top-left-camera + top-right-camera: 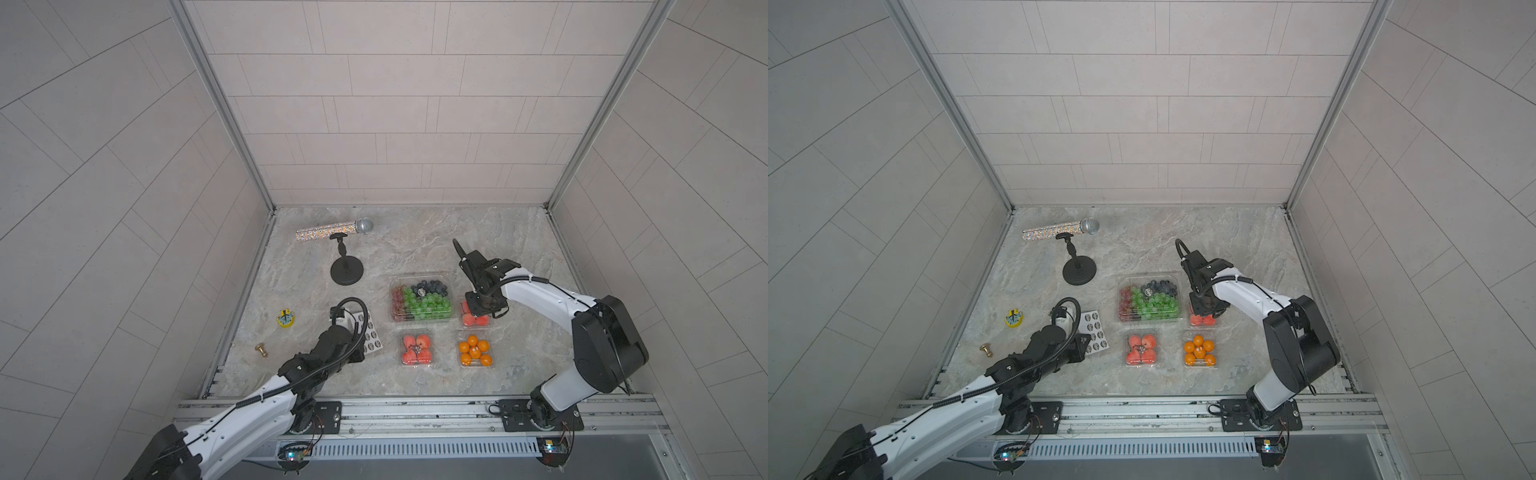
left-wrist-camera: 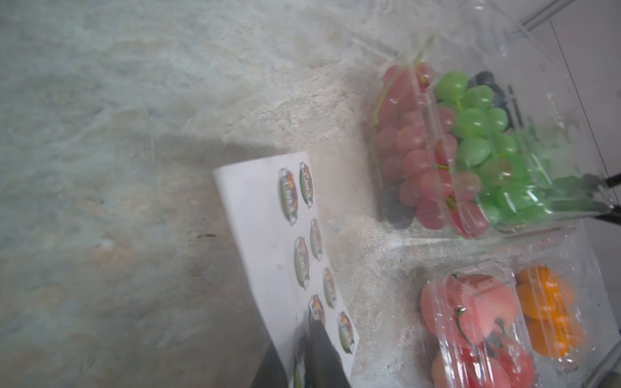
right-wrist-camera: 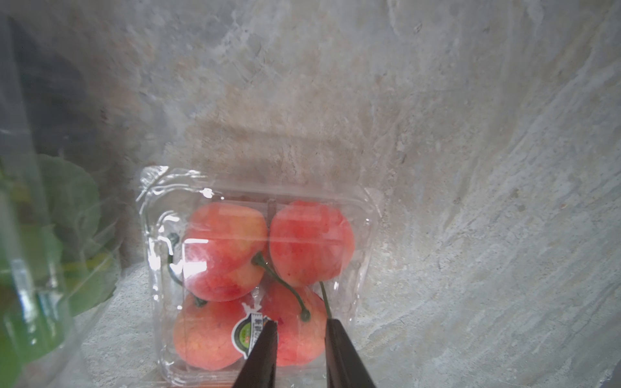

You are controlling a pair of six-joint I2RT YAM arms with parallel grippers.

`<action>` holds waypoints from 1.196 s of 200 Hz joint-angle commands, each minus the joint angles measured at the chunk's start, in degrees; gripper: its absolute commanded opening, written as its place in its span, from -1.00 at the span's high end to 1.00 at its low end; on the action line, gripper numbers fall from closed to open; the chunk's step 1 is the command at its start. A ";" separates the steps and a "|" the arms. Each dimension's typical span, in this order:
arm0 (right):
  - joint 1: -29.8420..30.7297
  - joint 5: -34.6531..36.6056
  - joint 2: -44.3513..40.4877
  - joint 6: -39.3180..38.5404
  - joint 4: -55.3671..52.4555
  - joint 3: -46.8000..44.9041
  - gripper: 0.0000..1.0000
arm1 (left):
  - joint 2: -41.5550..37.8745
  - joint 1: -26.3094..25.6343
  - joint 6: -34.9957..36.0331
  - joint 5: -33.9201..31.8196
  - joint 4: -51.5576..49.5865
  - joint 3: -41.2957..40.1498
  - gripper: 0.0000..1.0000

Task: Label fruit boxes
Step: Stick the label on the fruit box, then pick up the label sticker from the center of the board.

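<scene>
Four clear fruit boxes sit on the stone-patterned table: a large one of grapes and blueberries (image 1: 419, 299), a small one of red-pink fruit (image 1: 417, 350), one of oranges (image 1: 474, 352), and another red-pink one (image 3: 255, 268) under my right gripper (image 3: 301, 321). That gripper is open just above the lid, with nothing between its fingers. A round sticker (image 3: 245, 334) lies on the lid beside one finger. My left gripper (image 2: 297, 336) is at the white sticker sheet (image 2: 262, 235), its fingers narrowly apart astride the sheet's edge, one fingertip on a sticker.
A glittery microphone (image 1: 332, 230) lies at the back left beside a black round-based stand (image 1: 346, 272). A yellow toy (image 1: 285, 319) and a small brass piece (image 1: 261, 349) lie near the left wall. Tiled walls close in three sides.
</scene>
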 commanded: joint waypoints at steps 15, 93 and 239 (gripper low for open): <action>0.56 1.13 0.75 0.28 0.31 -0.14 0.44 | -1.55 0.21 0.18 -3.43 -4.76 1.33 0.54; 1.29 3.80 -2.37 1.15 -1.60 -1.12 0.25 | -8.89 0.13 0.33 -8.55 -15.25 4.29 -0.46; 6.89 3.78 -44.55 6.70 21.34 -15.51 -0.99 | 22.64 -16.74 -6.13 -25.81 -10.69 14.10 -0.99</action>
